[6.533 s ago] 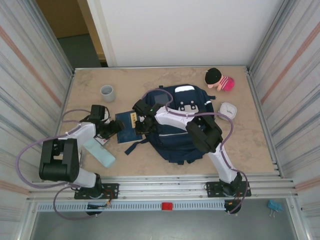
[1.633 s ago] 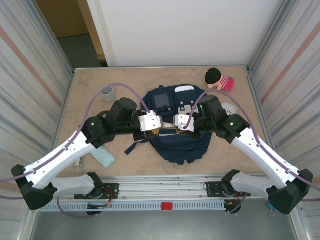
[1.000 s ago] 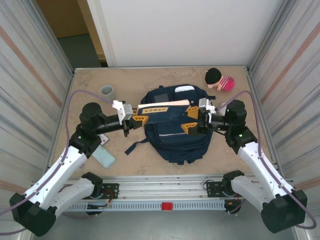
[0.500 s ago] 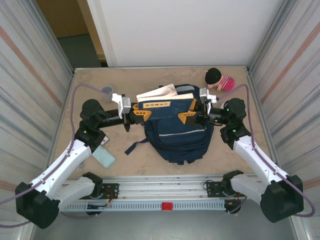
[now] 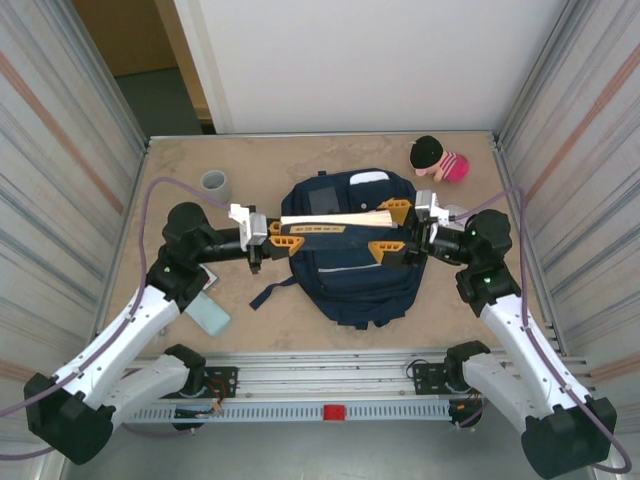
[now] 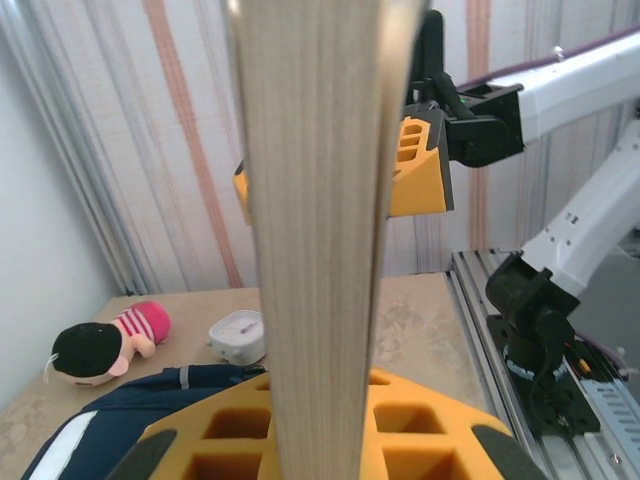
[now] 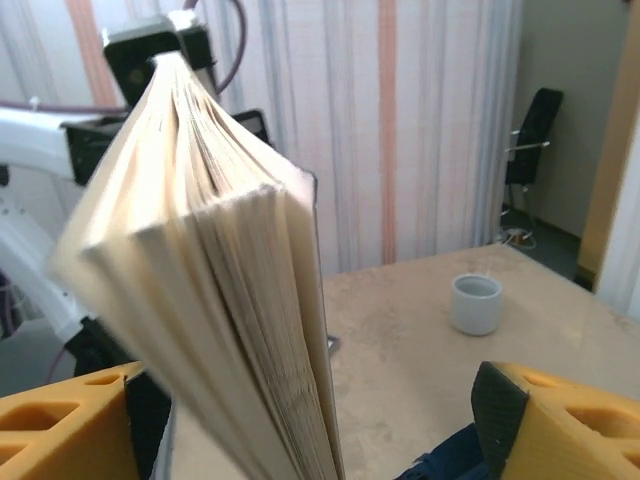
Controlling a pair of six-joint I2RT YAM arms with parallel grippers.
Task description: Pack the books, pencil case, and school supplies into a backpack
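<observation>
Backpack [image 5: 350, 285]: flat at the table's middle, front pocket up, contents hidden. Book [image 5: 330, 222]: just above it, long axis left to right, left gripper [image 5: 284, 236] clamped on its left end, right gripper [image 5: 389, 229] spread wide around its right end, not pinching. Pencil case [image 5: 207, 316]: near the table's left edge, nearest the left arm.
</observation>
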